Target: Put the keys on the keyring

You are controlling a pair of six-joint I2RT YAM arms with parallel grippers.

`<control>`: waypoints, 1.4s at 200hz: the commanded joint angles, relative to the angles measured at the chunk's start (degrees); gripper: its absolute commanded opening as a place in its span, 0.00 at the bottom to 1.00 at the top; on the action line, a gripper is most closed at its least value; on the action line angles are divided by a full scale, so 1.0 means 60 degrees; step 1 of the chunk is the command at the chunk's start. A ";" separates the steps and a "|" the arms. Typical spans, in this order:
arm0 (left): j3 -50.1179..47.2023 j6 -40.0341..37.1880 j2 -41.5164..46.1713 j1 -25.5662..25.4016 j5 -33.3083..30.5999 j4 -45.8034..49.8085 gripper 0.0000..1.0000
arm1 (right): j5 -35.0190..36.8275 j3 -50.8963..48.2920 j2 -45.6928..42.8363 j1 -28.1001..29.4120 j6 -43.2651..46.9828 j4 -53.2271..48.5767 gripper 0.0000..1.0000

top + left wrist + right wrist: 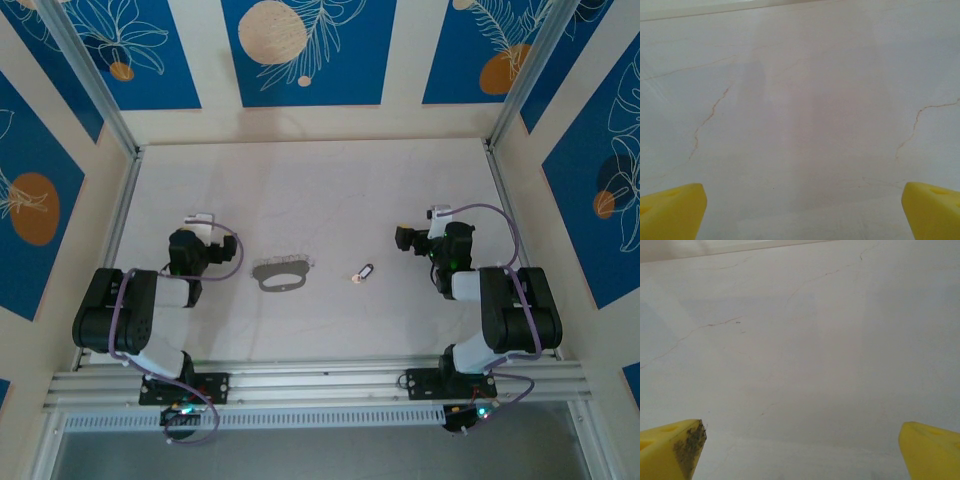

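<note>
While both arms sit folded near their bases, the keyring (281, 272) lies flat on the pale table (320, 180), a thin grey oval loop with small silvery bits along its far edge. The keys (362, 272), one tiny oblong piece with a pale centre, a dark rim and a tan end, lie to the right of the loop and apart from it, tilted, between the arms, nearer the right one. The left tool (802, 212) stands wide, its yellow fingers (672, 210) at the lower corners of its wrist view, with bare, faintly veined table between them. The right tool (802, 450) is equally wide and holds nothing; one fingertip (689, 447) carries dark speckled grime.
</note>
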State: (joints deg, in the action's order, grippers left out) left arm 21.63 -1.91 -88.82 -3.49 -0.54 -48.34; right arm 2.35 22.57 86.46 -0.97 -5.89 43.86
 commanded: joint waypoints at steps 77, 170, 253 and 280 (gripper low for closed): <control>0.2640 0.1188 0.2954 0.0059 0.0111 0.5099 0.98 | 0.1273 0.2672 -0.3082 -0.0887 -0.3919 -0.6190 0.99; 0.2847 0.5039 0.4202 -0.1012 0.2140 0.6883 0.93 | -0.1069 0.2946 -0.4791 0.1440 -0.3929 -0.9000 0.95; 0.2070 0.6175 0.4192 -0.3868 0.1002 0.7791 0.88 | -0.1010 0.2684 -0.2922 0.4630 -0.4650 -0.8101 0.84; 0.1813 0.6651 0.3986 -0.4199 0.0846 0.7649 0.88 | -0.1495 0.3112 -0.1793 0.4962 -0.4574 -0.7783 0.78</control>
State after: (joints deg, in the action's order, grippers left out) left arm 34.15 34.15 -63.99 -27.14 7.07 -3.07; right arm -3.11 38.13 71.11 27.31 -33.06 -5.39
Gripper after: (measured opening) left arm 0.883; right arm 0.813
